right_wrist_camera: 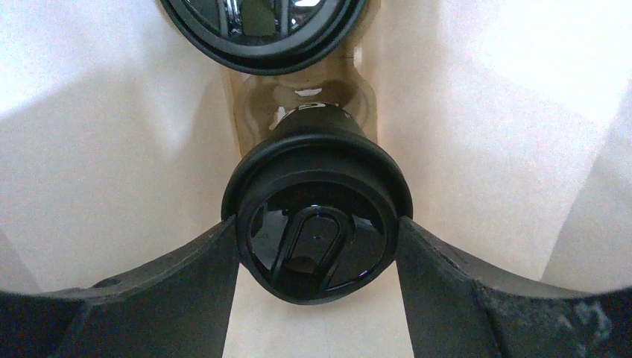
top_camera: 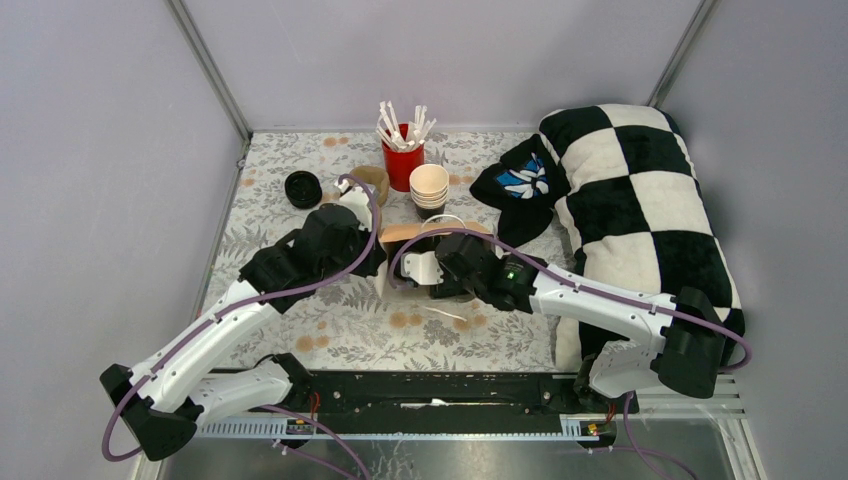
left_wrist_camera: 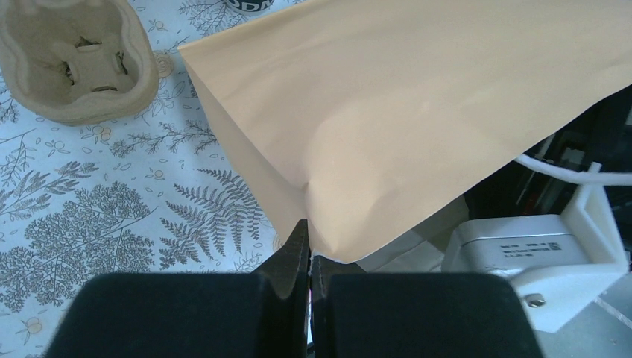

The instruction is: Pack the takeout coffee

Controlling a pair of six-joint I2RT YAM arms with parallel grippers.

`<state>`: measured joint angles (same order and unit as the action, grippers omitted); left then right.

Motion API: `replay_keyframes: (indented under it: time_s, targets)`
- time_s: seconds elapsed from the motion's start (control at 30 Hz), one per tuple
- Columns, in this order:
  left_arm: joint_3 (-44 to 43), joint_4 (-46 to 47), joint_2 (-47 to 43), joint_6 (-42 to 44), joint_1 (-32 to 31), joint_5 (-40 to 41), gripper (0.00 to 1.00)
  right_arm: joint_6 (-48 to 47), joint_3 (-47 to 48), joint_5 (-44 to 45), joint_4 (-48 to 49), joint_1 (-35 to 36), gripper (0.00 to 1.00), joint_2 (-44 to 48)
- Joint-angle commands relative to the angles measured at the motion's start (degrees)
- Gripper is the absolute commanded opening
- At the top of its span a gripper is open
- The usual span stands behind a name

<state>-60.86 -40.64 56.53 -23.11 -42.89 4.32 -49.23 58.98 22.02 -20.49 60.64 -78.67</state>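
The near cup stands inside a tan paper bag at the middle of the table. The far cup stands just beyond it. Both sit in a moulded pulp carrier whose brown ridge shows between them. Their round lids are glossy black plastic, and the near one has a raised rim and an oval sip tab.

The right end effector reaches into the bag and grasps the near cup, with one dark matte finger pressed against each side of the lid. The left end effector is clenched on the bag's upper rim, pinching the smooth, lightly creased paper.

The table wears a pale cloth printed with grey ferns and small orange blossoms. A second, empty pulp carrier lies on it toward the far-left corner, close to a round black object. Near the far edge stand a red cup of white sticks and a stack of cream cups. One white stick lies toward the near edge.

Along the right edge slumps a soft black-and-white checkered pillow, with a black cap bearing a blue-and-white emblem against it. Plain lavender-grey walls in slim metal framing enclose the table.
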Motion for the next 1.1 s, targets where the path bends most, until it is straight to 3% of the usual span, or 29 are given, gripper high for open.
replay_keyframes:
  time_s: [0.0, 0.3, 0.73, 1.07]
  targets:
    - [-2.6, 1.7, 0.5, 2.6, -0.3, -3.7, 0.0, 1.4, -1.0, 2.3, 3.0, -1.0, 0.27, 1.1]
    - [-2.0, 2.4, -0.2, 4.5, -0.3, -5.9, 0.0, 0.3, -0.2, 0.2, 6.9, -2.8, 0.26, -2.0]
    - [-3.2, -0.8, 0.6, 3.5, -0.3, -2.1, 0.0, -2.4, -4.8, -5.0, 15.4, -6.2, 0.26, -4.5]
    - [-4.6, -3.1, 1.8, 2.2, -0.3, -0.6, 0.0, -4.8, -7.1, -2.7, 18.6, -8.4, 0.25, -4.1]
